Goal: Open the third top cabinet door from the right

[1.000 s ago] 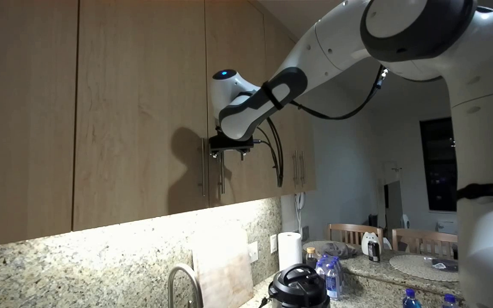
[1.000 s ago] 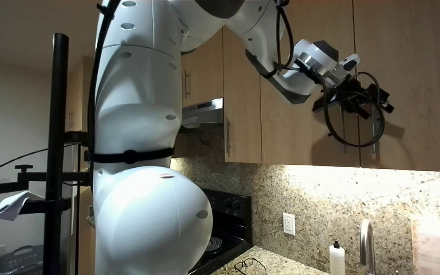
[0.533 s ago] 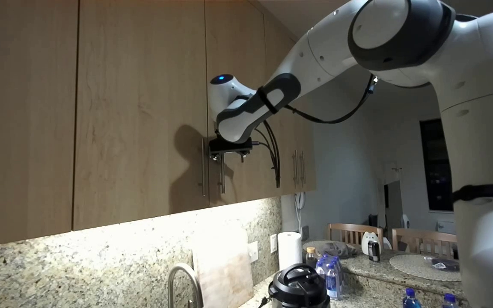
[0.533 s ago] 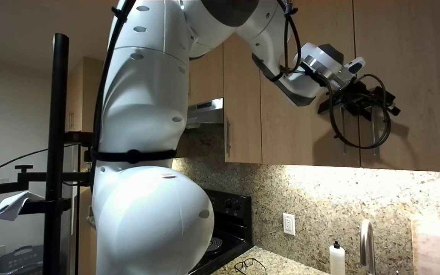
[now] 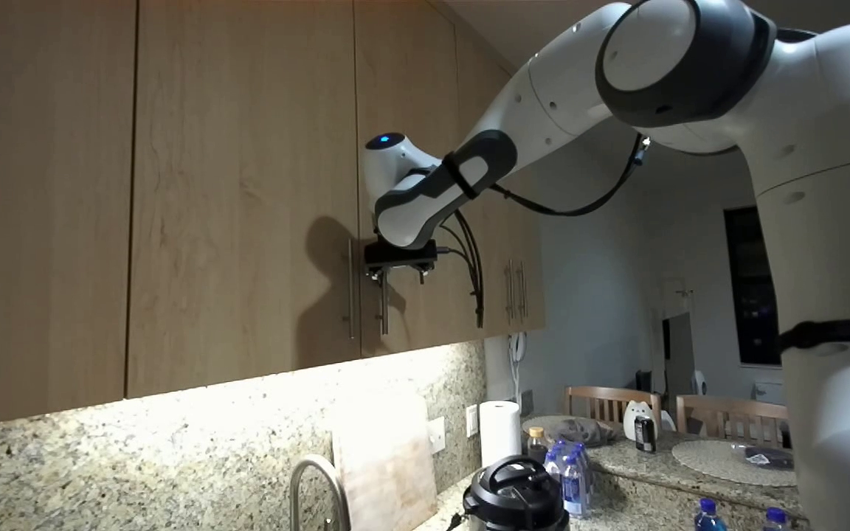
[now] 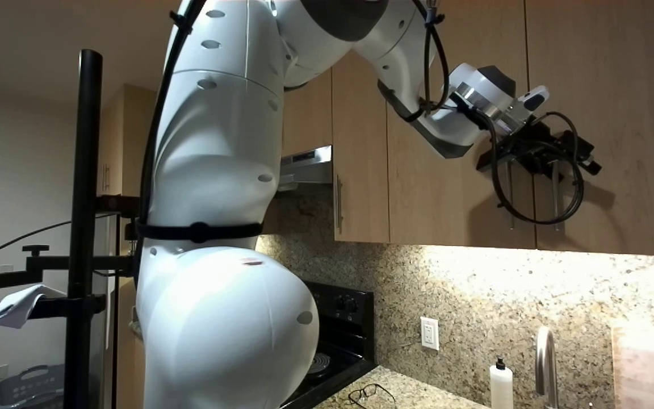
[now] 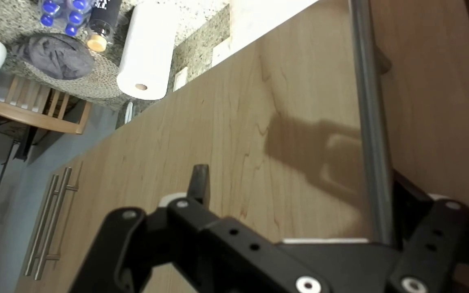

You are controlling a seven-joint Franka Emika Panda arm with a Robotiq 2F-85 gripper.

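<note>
The light wood cabinet door (image 5: pixel 409 88) is closed, and it also shows in the wrist view (image 7: pixel 226 142). Its vertical metal bar handle (image 5: pixel 384 306) hangs down beside the door seam, and it also shows in the wrist view (image 7: pixel 367 93). My gripper (image 7: pixel 305 185) is open around the upper part of this handle. The bar lies between the fingers, close against the right finger in the wrist view; I cannot tell if they touch. The left finger stands well apart from the bar. In an exterior view the gripper (image 6: pixel 548 156) is partly hidden by its mount and cables.
A neighbouring door's handle (image 5: pixel 351 295) is just across the seam. Another pair of handles (image 5: pixel 516 290) is farther along. Below are a faucet (image 5: pixel 319 472), a black-lidded cooker (image 5: pixel 519 490) and a paper towel roll (image 5: pixel 500 434). A range hood (image 6: pixel 304 167) is behind the arm.
My arm has swung slightly and the gripper has shifted a little along the cabinets and downward toward the handle. The cabinet doors have not moved.
</note>
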